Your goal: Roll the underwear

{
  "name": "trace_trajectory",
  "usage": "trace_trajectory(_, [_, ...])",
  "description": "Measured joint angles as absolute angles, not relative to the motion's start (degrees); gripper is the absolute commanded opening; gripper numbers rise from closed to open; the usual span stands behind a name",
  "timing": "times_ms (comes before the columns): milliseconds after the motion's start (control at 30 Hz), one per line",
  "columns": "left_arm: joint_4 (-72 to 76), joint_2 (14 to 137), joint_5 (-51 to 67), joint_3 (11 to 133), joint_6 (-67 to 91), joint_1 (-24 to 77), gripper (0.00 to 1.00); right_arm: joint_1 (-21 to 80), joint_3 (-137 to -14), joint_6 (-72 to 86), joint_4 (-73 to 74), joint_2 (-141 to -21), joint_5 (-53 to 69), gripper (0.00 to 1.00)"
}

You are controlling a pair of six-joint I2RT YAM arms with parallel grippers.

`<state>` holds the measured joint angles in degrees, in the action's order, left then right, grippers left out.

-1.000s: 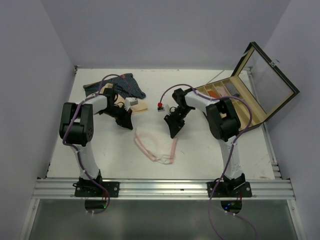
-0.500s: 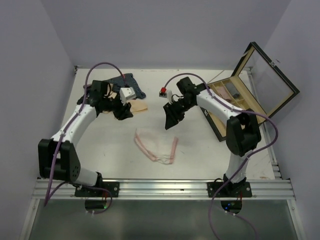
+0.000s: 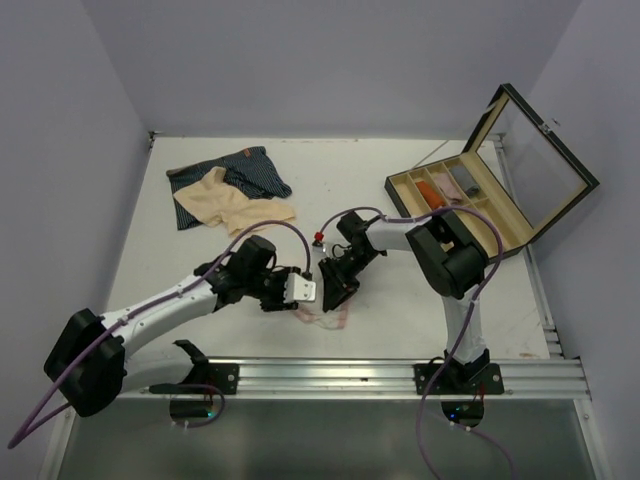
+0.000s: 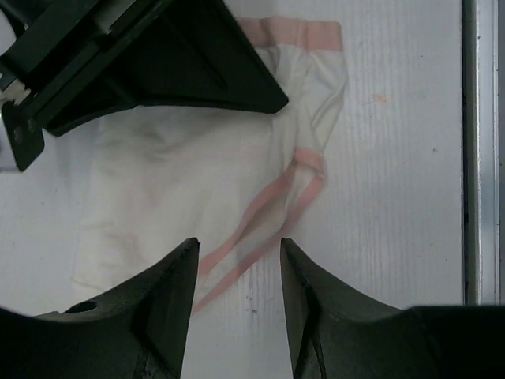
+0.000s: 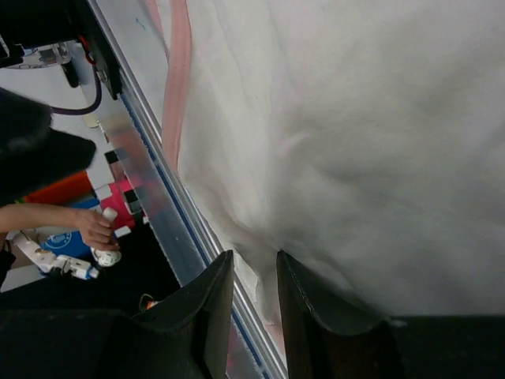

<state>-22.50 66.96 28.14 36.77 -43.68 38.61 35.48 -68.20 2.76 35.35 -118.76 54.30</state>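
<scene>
Pink-and-white underwear [image 3: 328, 318]: lies flat on the table [image 3: 430, 300], close to its front edge and between the two arms. From above you get only a pale sliver of it showing past the claws.
Left claw [image 4: 237, 248]: fingers spread, low over the cloth. In your left wrist view a pink strap [image 4: 260, 221] runs across the gap on the table, and nothing is pinched.
Right claw [image 5: 252, 259]: fingers a narrow slit apart, with white cloth seen between them. You cannot tell whether the tips touch the cloth.
Claws together: almost nose to nose over the garment in the top view. The left wrist view shows the right claw as a black wedge covering the cloth's far corner.
Both wrist views: the creased white panel, and a pink band near the front rail [image 4: 481, 158].
Right wrist view alone: white cloth fills the right part of your frame. Beyond the rail, off the table, a person's hand [image 5: 95, 227] holds a small object.
Beige underwear [image 3: 235, 203]: far left of the table, lying partly over the navy underwear [image 3: 255, 168]. You see both from above only.
Wooden box [image 3: 505, 215]: far right, with its glass lid [image 3: 545, 170] standing open. Top view only.
</scene>
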Motion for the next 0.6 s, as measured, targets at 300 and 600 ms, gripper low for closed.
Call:
trace_trajectory(300, [-12.93, 67.09, 22.44, 31.38, -44.6, 53.08, 0.51, 35.33, -68.45, 4.34, 34.28, -120.09, 56.47, 0.33])
trace_trajectory(600, [-4.4, 73.93, 14.9, 27.81, -46.33, 58.28, 0.47, 35.35, -69.17, 3.55, 35.05, -120.44, 56.45, 0.31])
